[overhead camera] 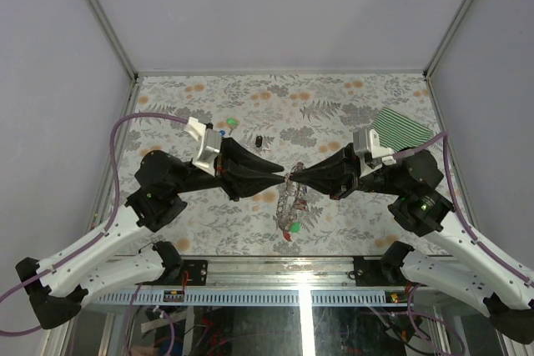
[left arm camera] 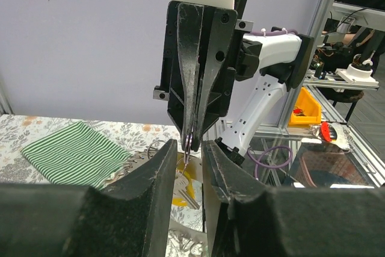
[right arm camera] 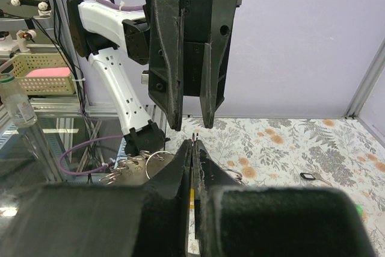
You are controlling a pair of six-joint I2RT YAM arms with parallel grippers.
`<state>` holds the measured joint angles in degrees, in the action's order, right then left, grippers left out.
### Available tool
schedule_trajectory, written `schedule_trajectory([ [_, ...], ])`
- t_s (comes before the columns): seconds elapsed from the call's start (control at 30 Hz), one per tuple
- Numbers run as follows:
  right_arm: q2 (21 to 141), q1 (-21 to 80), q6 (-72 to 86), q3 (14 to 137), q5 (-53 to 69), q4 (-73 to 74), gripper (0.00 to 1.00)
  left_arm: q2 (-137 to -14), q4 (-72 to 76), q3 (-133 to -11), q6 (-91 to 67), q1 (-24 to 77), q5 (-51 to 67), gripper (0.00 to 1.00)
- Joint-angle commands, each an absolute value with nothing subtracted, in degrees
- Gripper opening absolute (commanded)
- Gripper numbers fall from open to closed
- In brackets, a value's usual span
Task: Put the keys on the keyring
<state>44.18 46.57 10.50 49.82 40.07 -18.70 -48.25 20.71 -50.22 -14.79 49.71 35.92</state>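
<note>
My two grippers meet tip to tip above the table's middle. My right gripper point(overhead camera: 294, 178) point(right arm camera: 192, 143) is shut on a thin wire loop point(left arm camera: 187, 144), and a yellow key point(left arm camera: 184, 186) hangs from that loop. My left gripper point(overhead camera: 282, 178) point(left arm camera: 189, 144) is open, with its jaws on either side of the right gripper's tip and the loop, not touching them. The flat grey keyring point(overhead camera: 289, 204) point(left arm camera: 136, 162) with several wire loops lies below them. A red key point(overhead camera: 286, 236) and a green key point(overhead camera: 295, 227) sit at its near end.
A green key point(overhead camera: 230, 122) and a black key point(overhead camera: 259, 140) lie loose on the floral table point(overhead camera: 350, 231) behind the left arm. A green striped cloth point(overhead camera: 406, 129) lies at the back right. Grey walls enclose the table on three sides.
</note>
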Motion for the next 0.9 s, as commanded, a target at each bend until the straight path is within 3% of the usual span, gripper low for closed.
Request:
schedule_trajectory([
  [0.0,42.8,46.74,10.0,52.88,40.39,-24.52,0.0,-48.85,24.79,-49.51,-15.46,49.71,37.3,0.25],
  [0.43,42.58,46.76,10.37,53.15,40.56,-25.05,0.0,-50.13,24.92,-48.88,-15.86,49.75,38.13,0.24],
  [0.7,42.74,46.75,10.28,53.1,40.67,-24.87,0.0,-51.0,25.22,-49.3,-16.0,49.75,39.0,0.16],
  [0.87,42.78,46.75,10.0,53.18,40.78,-24.42,0.0,-51.08,25.17,-49.6,-16.0,49.82,39.17,0.02],
])
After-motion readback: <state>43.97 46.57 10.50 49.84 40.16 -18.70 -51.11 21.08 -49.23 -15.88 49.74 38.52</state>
